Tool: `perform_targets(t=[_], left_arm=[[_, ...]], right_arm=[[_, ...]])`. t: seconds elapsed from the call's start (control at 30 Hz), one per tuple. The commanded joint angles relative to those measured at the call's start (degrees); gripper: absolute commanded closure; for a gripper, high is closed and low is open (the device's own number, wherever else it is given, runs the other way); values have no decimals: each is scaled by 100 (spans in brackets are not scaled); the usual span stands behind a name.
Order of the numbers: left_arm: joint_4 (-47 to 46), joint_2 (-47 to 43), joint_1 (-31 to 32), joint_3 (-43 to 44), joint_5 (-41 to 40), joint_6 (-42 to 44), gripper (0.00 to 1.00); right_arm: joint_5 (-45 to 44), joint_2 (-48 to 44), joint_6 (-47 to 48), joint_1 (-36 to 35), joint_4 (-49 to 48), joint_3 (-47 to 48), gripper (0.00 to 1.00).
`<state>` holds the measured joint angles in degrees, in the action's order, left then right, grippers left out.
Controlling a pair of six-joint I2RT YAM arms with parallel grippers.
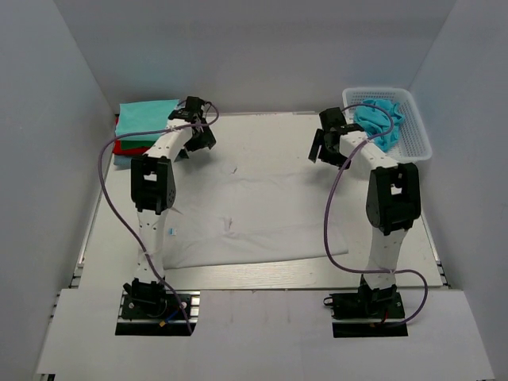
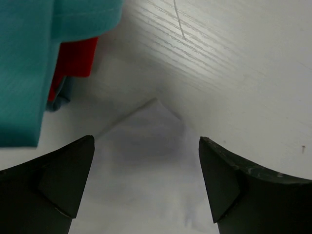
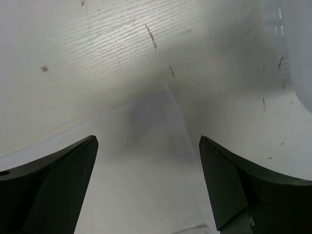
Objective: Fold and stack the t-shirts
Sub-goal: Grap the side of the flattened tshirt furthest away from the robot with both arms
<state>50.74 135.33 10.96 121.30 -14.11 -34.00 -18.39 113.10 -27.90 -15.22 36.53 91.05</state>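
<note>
The white t-shirt (image 1: 262, 206) lies spread flat on the middle of the table (image 1: 262, 278). The left gripper (image 1: 202, 139) is over its far left corner and the right gripper (image 1: 321, 149) over its far right corner; both sets of jaws stand wide apart and hold nothing, with a corner of cloth showing between the fingers in each wrist view. A folded stack sits at the far left, with the teal t-shirt (image 1: 147, 117) on top, the red t-shirt (image 1: 125, 147) beneath it and a grey-blue t-shirt (image 1: 119, 159) lowest, while the light blue t-shirt (image 1: 379, 123) lies crumpled in the white lattice basket (image 1: 417, 135) at the far right.
</note>
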Motion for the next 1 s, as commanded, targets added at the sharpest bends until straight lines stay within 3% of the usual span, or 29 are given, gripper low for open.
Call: perform_targets(t=[0.0,0.17,0.27,0.37,0.4,0.5,0.63,0.67,0.73,0.77,0.8,0.83,0.97], left_arm=[[42,185,-50,386,108,332,5],[-423,310,-50,-26,487,394,21],[-679,258,-50,-404,742,447,36],[-784,257,-50,-615,918,447,59],[-785,257,-50,-616,919,447,78],[-785,205,-50,-668,980,447,100],[-899,-67,-50,-905,927,447,100],[-899,-120,-50,-906,927,447,100],[-960,-330,-50,-967,875,499,100],[-961,-419,-50,-1020,823,499,100],[-961,-515,-50,-1107,822,499,100],[-1030,-621,-50,-1178,822,499,100],[-1312,-1323,11,-1845,822,499,100]], right_arm=[[-217,194,39,72,240,423,10],[-375,555,4,125,12,555,10],[-516,766,48,160,-146,633,10],[-586,967,13,160,-234,695,10],[-604,1003,-22,169,-278,660,10],[-367,1126,-49,178,-497,538,16],[-96,1188,-102,160,-849,353,32],[-51,1188,-84,169,-850,326,47],[2,1144,-75,178,-884,274,62],[11,1118,-75,143,-902,256,88],[20,1031,-66,151,-955,169,96],[3,978,-49,160,-938,159,100],[-190,592,-31,160,-911,-51,100]])
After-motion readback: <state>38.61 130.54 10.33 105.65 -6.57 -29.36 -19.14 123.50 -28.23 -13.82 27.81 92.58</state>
